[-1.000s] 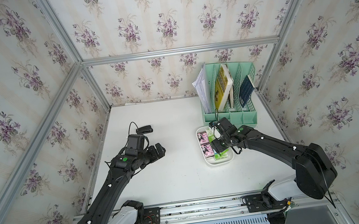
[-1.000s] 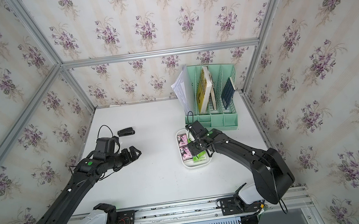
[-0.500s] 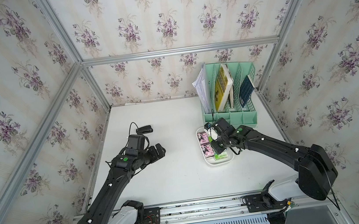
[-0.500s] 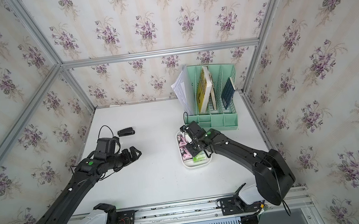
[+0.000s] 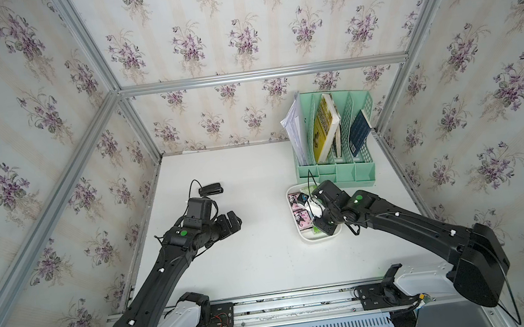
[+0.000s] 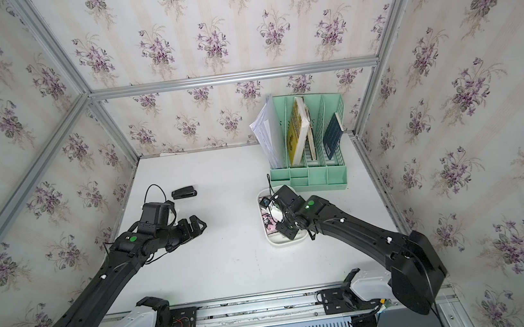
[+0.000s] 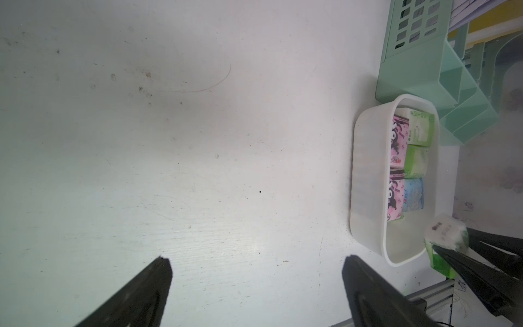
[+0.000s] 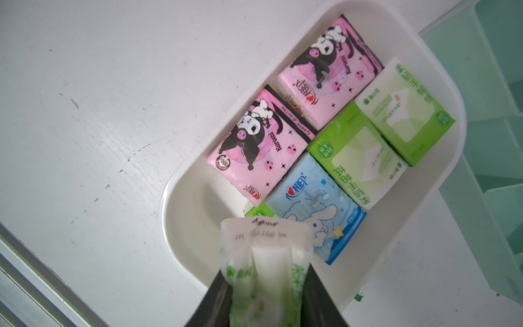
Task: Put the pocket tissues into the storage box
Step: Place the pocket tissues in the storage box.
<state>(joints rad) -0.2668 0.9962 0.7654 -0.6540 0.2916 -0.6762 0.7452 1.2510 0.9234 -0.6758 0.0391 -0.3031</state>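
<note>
a white desk (image 5: 255, 172) sits inside a cell of aluminium bars and walls papered with purple flowers. a mint green organizer (image 5: 335, 172) with papers and books stands at the back on the right side. just in front of it, touching or nearly touching, lies the storage box (image 8: 169, 203), a shallow white tray.

five pocket tissues lie flat in the storage box. two pink packs (image 8: 257, 147) with a dark cartoon figure run along one long side. beside them are two light green packs (image 8: 356, 153) and a blue pack (image 8: 311, 206) with a white cartoon figure. a corner of another green pack (image 8: 256, 211) peeks out from under the pink and blue ones.

the right tool (image 8: 266, 286) is clenched on a light green pack (image 8: 263, 263), pinched end-up between its black fingers. this pack hangs over the bare end of the storage box, close to the rim; i cannot tell whether it touches the box.

the left tool (image 7: 257, 259) is released, its fingers spread wide over bare desk, well apart from the box. a small black object (image 5: 210, 189) lies on the desk just behind the left arm.
</note>
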